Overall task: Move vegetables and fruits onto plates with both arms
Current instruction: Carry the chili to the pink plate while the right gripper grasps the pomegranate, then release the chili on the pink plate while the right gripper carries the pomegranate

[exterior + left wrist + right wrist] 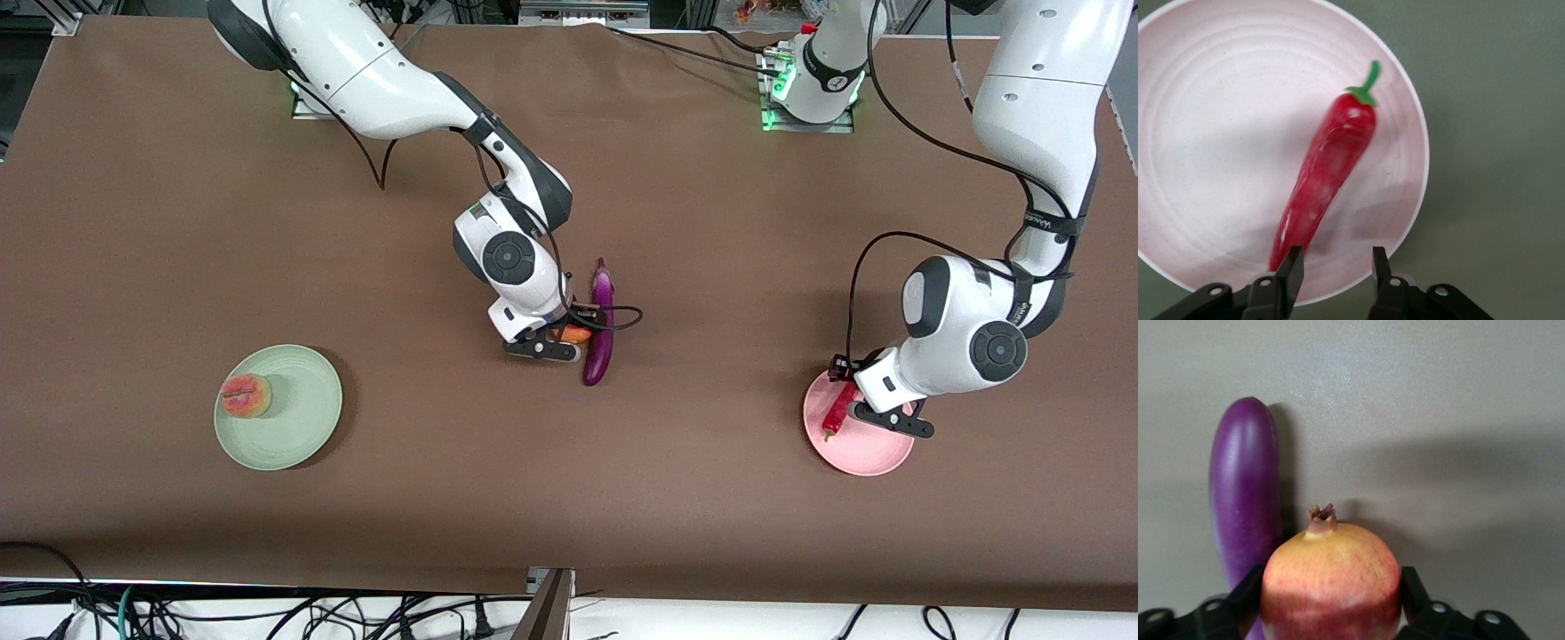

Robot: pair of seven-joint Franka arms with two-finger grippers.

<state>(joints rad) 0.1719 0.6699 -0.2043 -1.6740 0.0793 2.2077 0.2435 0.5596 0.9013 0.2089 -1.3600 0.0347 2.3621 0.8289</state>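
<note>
Pink plate (876,462) near table edge, chili pepper (837,412) aboard.

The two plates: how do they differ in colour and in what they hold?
The green plate, toward the right arm's end, holds the peach; the pink plate, toward the left arm's end, holds the red chili pepper. The left gripper hangs open over the pink plate; no gripper is over the green plate. Both are round.

Glossy purple eggplant (601,324), shiny red chili (1326,167), matt brown tablecloth (178,222)
</note>
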